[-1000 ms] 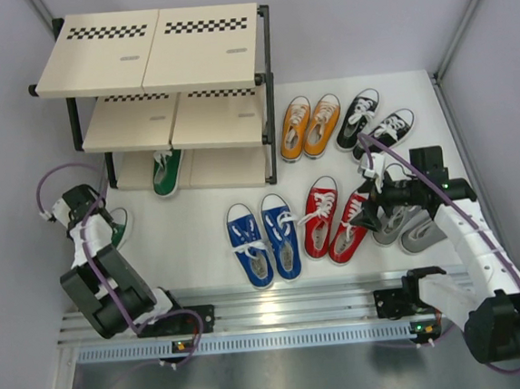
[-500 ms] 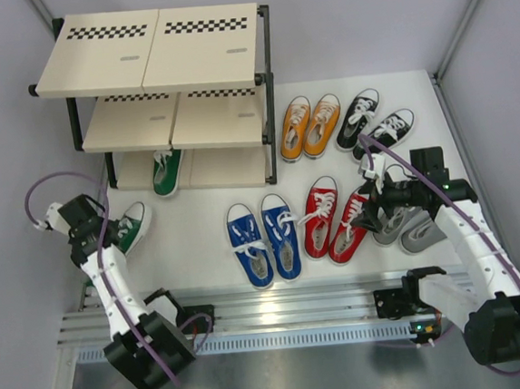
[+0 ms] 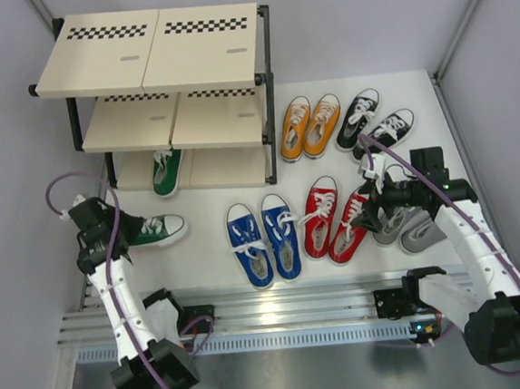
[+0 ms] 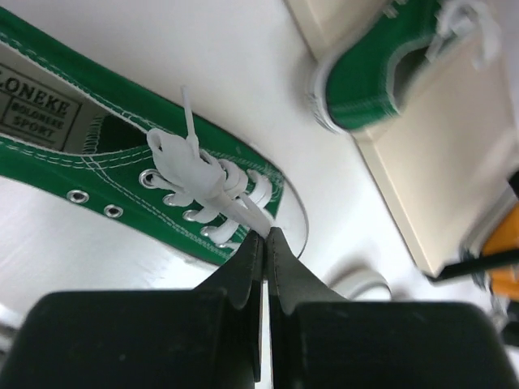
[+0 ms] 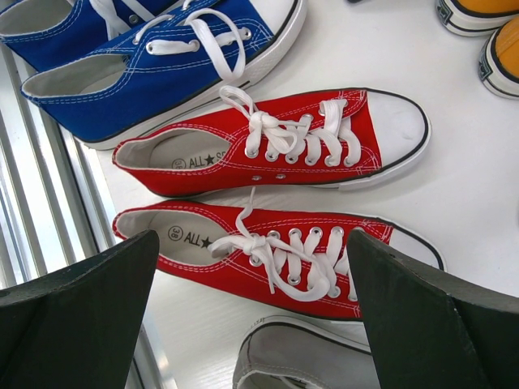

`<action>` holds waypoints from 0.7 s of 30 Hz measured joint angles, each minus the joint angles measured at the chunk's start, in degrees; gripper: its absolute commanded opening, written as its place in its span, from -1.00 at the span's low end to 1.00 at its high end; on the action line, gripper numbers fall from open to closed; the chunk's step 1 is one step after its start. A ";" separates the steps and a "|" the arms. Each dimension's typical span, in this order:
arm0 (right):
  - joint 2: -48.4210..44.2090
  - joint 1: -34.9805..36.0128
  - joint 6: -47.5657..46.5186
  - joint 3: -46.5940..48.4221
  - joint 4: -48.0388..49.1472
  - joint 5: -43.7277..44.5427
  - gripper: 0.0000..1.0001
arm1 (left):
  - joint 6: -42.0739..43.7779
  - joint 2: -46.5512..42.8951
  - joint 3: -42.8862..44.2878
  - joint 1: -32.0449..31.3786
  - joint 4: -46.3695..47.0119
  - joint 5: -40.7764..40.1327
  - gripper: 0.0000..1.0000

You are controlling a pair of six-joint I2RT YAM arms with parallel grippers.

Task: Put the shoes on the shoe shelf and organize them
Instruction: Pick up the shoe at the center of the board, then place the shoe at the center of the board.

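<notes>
Lifted and carried rightward since a second ago, the loose green shoe [image 3: 160,228] hangs above the table, left of the blue pair [image 3: 264,240], touching neither, heel cut off in the wrist view, while your left gripper [image 4: 265,235] is clamped shut, seemingly on its lace, and your right gripper [image 5: 251,235] gapes empty over the red pair [image 5: 276,154].

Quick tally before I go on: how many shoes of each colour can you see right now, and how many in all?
Green shoes: 2
Blue shoes: 2
Red shoes: 2
Orange shoes: 2
Black shoes: 2
Grey shoes: 2, both partly hidden
Total: 12
</notes>
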 measured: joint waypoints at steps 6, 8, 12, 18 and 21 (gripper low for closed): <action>0.72 0.00 -0.46 1.14 -0.83 -0.37 0.99 | 0.59 -0.07 0.00 -6.36 -0.55 10.78 -1.00; 1.11 0.00 -0.70 1.49 -0.83 -0.59 0.99 | 0.61 -0.07 0.00 -8.81 -0.96 13.60 -1.00; 2.08 0.04 -0.90 1.53 -1.16 -1.03 0.99 | -0.28 -0.07 -0.02 -11.96 -1.20 18.47 -1.00; 2.91 0.81 -0.87 1.53 -1.20 -1.03 0.99 | -4.33 -0.72 -3.26 -12.33 -0.33 19.87 -1.00; 3.08 1.18 -0.81 1.53 -1.18 -1.01 0.99 | -5.99 -0.94 -5.79 -12.33 -0.17 19.78 -1.00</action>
